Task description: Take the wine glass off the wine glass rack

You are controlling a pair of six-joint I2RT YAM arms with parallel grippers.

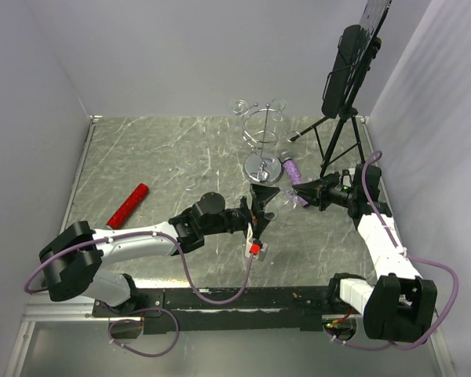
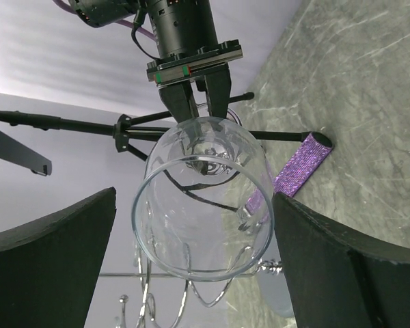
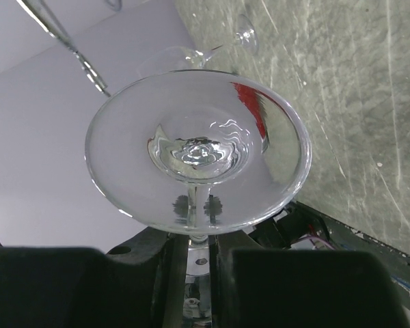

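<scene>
The clear wine glass (image 2: 201,205) hangs off the table with its open rim facing the left wrist camera. My right gripper (image 3: 195,239) is shut on its stem, and the round glass (image 3: 198,150) fills the right wrist view above the fingers. My left gripper (image 2: 195,205) is open, one black finger (image 2: 55,260) on each side of the bowl, with a gap on the left side. The chrome wine glass rack (image 1: 263,129) stands just behind both grippers on its shiny disc base (image 1: 261,166). Its wire loops (image 2: 171,294) show below the glass. The left gripper (image 1: 261,206) and right gripper (image 1: 298,192) face each other.
A black tripod stand (image 1: 337,133) with a perforated panel rises at the back right, close to my right arm. A purple glittery cylinder (image 1: 292,169) lies beside the rack base. A red cylinder (image 1: 128,204) lies at the left. Another clear glass (image 1: 239,106) sits at the rack's far side.
</scene>
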